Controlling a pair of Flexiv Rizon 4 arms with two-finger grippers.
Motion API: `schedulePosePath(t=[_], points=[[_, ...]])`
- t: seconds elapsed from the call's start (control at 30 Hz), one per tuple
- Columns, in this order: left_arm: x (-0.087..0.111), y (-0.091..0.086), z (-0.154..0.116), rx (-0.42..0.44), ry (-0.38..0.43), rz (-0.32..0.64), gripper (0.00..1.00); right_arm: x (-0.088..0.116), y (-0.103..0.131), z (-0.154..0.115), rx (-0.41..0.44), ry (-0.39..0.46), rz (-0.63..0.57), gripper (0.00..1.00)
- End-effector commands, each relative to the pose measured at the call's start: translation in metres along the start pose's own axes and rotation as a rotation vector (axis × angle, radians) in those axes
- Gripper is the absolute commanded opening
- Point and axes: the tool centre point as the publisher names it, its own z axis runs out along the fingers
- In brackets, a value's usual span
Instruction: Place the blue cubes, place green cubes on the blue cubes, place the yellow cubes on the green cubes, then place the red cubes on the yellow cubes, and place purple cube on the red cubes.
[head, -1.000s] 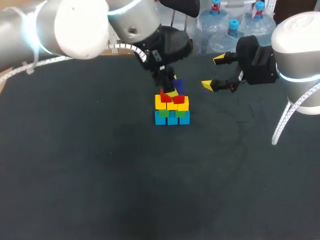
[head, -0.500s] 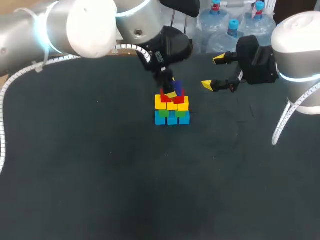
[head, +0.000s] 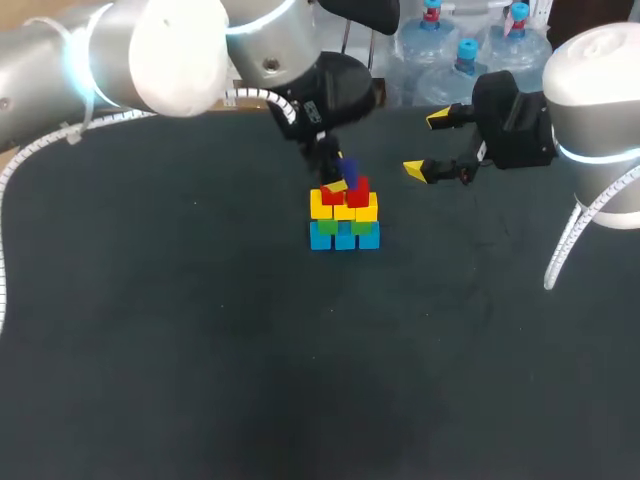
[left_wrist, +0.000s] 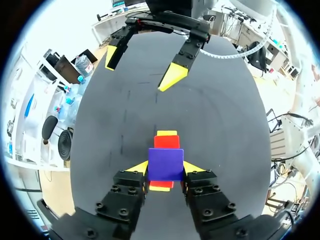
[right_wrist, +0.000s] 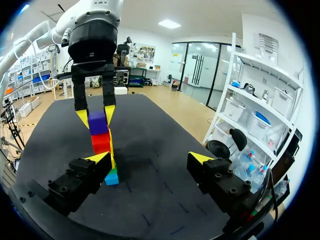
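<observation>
My left wrist view shows what the head view hides: my left claw (left_wrist: 165, 168) pinches the purple cube (left_wrist: 165, 164) from both sides. My right wrist view shows it touching the red cubes (right_wrist: 100, 142) atop the stack, mid-surface (head: 200, 350). My right claw (head: 427, 143) hangs spread, far right of it.

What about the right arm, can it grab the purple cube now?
Probably not. The left gripper is shut on the purple cube, one finger on each side. The right gripper, open and apart from it, would likely bump those fingers.
</observation>
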Motion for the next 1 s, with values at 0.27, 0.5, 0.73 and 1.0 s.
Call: schedulePosePath(t=[0.27,0.5,0.73,1.0], points=[[0.0013,0.0000,0.0006,-0.002,0.006,0.000,0.00,-0.0002,0.0001,-0.0010,-0.001,0.000,0.000,1.00],[0.0012,0.0002,0.0010,-0.004,0.015,-0.002,0.06,-0.0002,0.0001,-0.0010,-0.001,0.000,0.000,1.00],[0.0015,0.0010,0.0010,-0.004,0.023,-0.004,0.87,-0.0002,0.0001,-0.0010,-0.001,0.000,0.000,1.00],[0.0008,0.0019,-0.0013,-0.013,0.024,-0.002,1.00,-0.0002,0.0001,-0.0010,-0.001,0.000,0.000,1.00]])
